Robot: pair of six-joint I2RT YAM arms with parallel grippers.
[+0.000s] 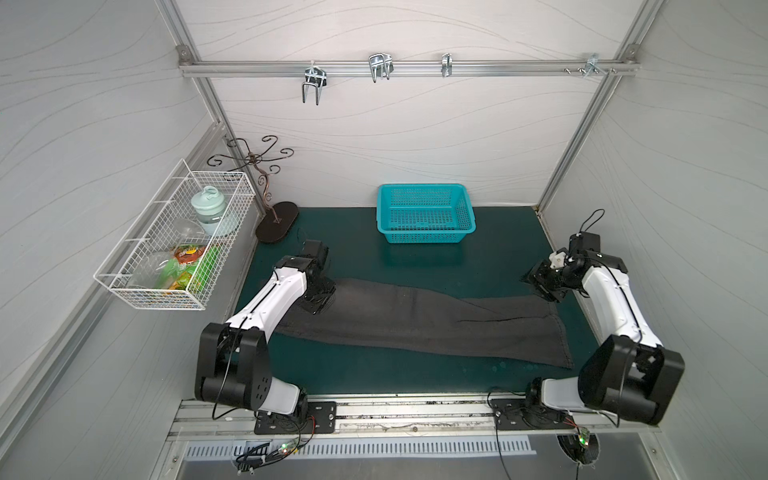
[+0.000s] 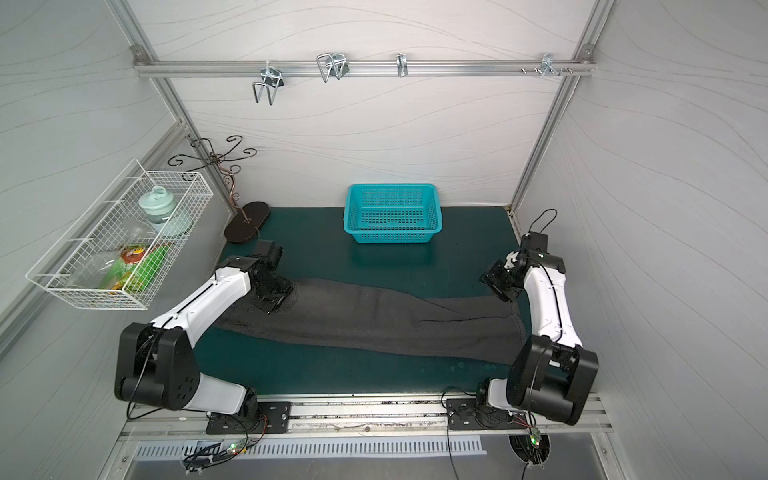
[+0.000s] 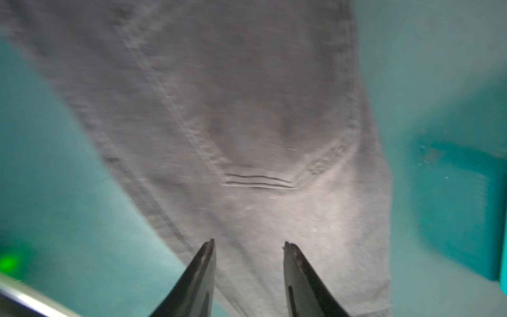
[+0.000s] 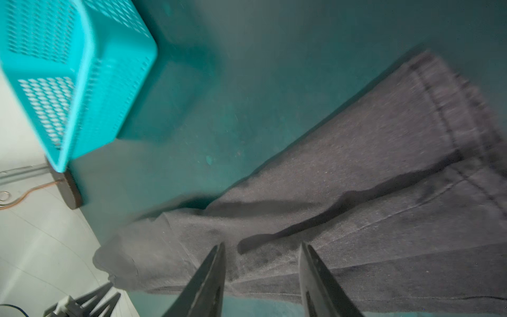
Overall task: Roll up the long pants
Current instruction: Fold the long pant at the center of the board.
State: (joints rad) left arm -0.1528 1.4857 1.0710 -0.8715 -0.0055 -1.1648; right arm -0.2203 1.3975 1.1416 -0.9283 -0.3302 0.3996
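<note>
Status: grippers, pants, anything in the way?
Left gripper open, at waist end. Right gripper open, at hem end. Long pants flat, unrolled. Teal basket apart, behind.

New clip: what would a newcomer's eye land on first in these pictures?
The dark grey long pants lie flat and unrolled across the green mat, reaching from arm to arm. The left gripper hangs open over the pocket end, and the right gripper hangs open over the leg end. Behind them, a turquoise basket stands by the back wall.
</note>
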